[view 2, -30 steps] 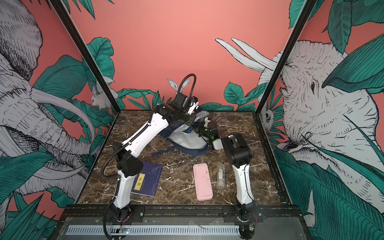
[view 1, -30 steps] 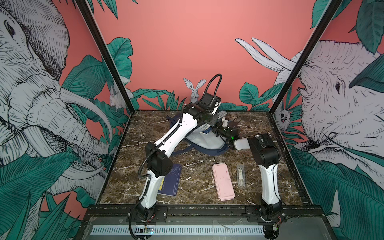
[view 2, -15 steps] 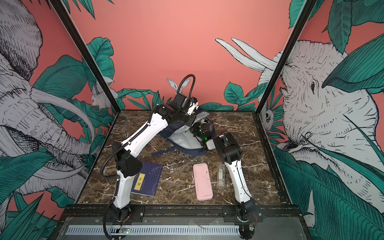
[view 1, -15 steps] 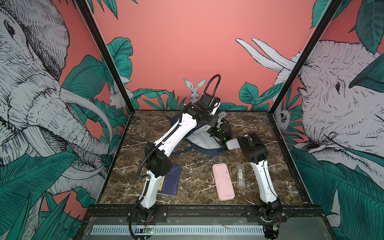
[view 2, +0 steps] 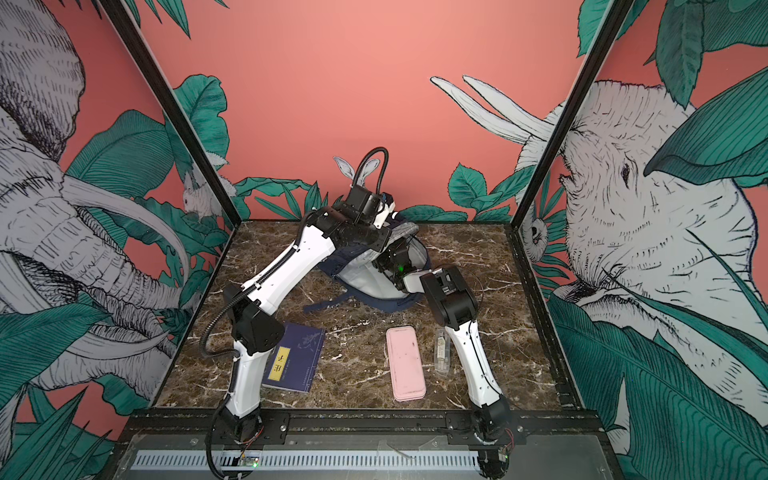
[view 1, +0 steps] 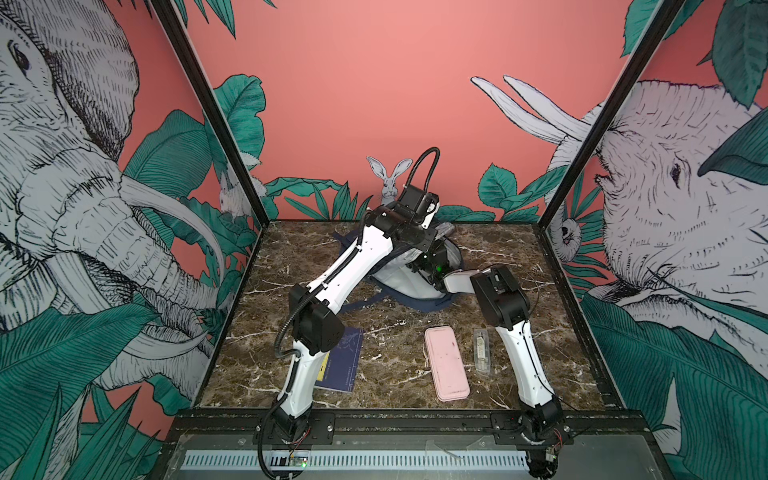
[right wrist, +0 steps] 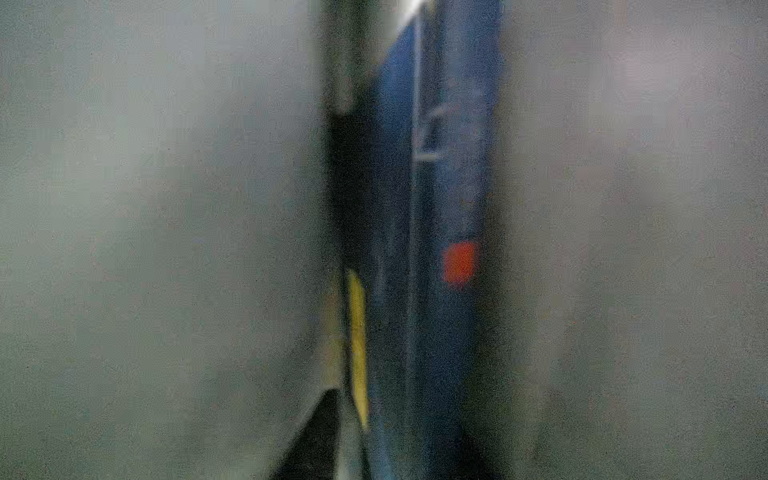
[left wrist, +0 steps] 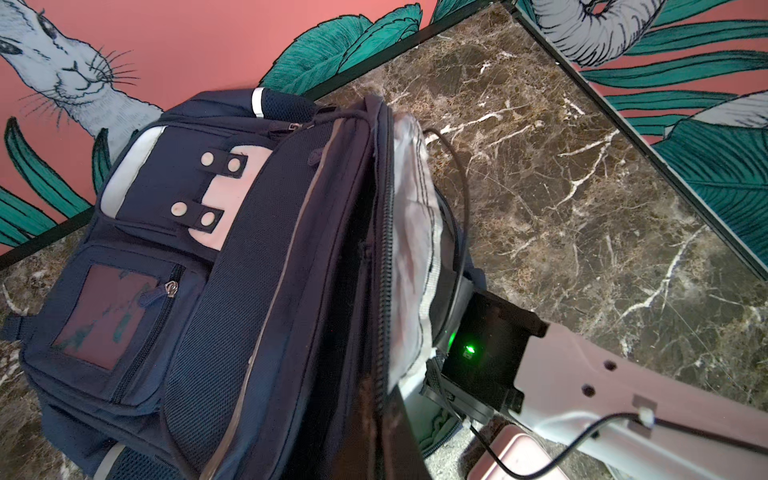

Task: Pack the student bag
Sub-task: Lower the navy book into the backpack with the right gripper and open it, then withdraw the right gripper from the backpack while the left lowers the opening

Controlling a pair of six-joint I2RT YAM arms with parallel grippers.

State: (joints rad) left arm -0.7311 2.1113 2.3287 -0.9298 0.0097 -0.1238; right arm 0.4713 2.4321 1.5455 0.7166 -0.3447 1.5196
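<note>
At the rear centre of the marble table (view 1: 395, 332), the student bag (left wrist: 187, 249) is found lying with its main compartment gaping toward the right arm. The left gripper (left wrist: 376, 419) is seen closed on the bag's zip edge (left wrist: 388, 232), by which the mouth is held up. The right gripper (left wrist: 478, 353) is buried in the compartment to the wrist, and it cannot be told whether its jaws are apart or together. What appears to be a navy book (right wrist: 415, 249) with a yellow label is shown, blurred, in the right wrist view.

The step is judged to be the seating of that book. Release is best completed only once the book is lodged deep. Withdrawal should be made straight back along the opening, so that the lining (left wrist: 411, 232) and the wrist cable (left wrist: 459, 178) are not snagged. A second book (view 2: 295, 357), a pink case (view 1: 446, 363) and a small clear item (view 1: 481, 351) are noted unpacked at the front.
</note>
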